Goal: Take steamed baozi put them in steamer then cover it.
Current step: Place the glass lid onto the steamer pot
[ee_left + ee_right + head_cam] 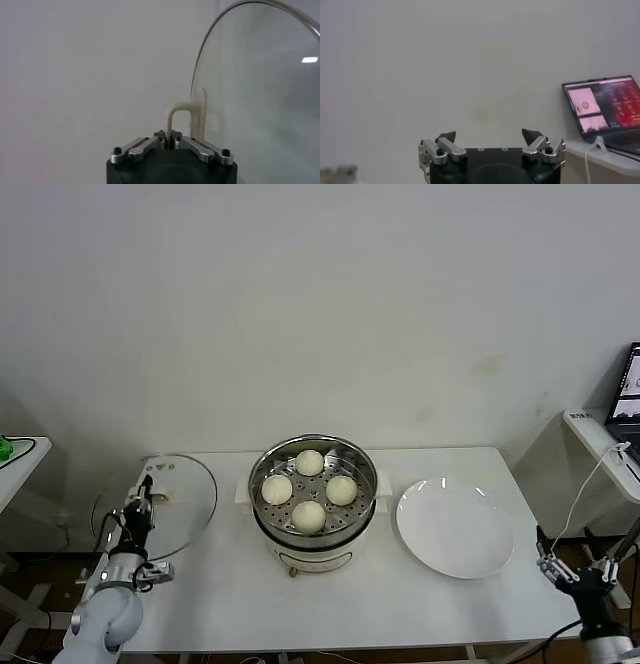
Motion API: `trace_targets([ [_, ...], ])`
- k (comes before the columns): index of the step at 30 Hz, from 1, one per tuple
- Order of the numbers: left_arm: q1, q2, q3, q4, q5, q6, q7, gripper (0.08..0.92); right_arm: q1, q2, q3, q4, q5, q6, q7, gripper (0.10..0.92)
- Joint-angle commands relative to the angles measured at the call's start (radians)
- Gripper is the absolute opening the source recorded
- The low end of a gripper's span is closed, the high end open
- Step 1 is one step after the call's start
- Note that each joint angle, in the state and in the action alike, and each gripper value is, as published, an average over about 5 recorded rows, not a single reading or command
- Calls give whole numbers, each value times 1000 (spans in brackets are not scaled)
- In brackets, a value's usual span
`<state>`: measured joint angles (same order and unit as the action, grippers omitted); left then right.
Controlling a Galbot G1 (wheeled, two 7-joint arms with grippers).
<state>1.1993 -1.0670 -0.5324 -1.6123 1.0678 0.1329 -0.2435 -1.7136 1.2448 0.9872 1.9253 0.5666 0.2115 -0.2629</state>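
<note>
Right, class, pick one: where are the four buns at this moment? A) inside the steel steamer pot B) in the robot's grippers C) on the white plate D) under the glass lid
A: all four buns sit on the perforated tray inside the steamer pot, which is uncovered; the plate has nothing on it, and the left gripper holds the lid by its handle.

The white tabletop [400, 604] carries the steamer [313, 514] at its middle, with a white plate [455, 529] just beside it.
</note>
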Motion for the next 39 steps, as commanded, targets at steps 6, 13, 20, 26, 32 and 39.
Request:
trace_targets([
  [6, 9, 49, 97, -367, -127, 233, 147, 133, -56, -43, -51, 36, -246, -112, 13, 823],
  [13, -3, -30, 205, -394, -6, 268, 190, 133, -35, -49, -91, 36, -262, -120, 21, 823],
  [20, -42, -138, 327, -418, 166, 312, 281, 133, -11, -36, -121, 20, -284, -112, 34, 823],
  [26, -85, -212, 411, -382, 264, 339, 338, 133, -1, -29, -126, 7, -283, -109, 38, 823],
  [32, -152, -231, 496, -341, 293, 375, 395, 133, -3, -23, -125, 10, -287, -108, 38, 823],
  [39, -265, -228, 568, -293, 262, 435, 450, 133, -6, -5, -121, 12, -297, -106, 38, 823],
])
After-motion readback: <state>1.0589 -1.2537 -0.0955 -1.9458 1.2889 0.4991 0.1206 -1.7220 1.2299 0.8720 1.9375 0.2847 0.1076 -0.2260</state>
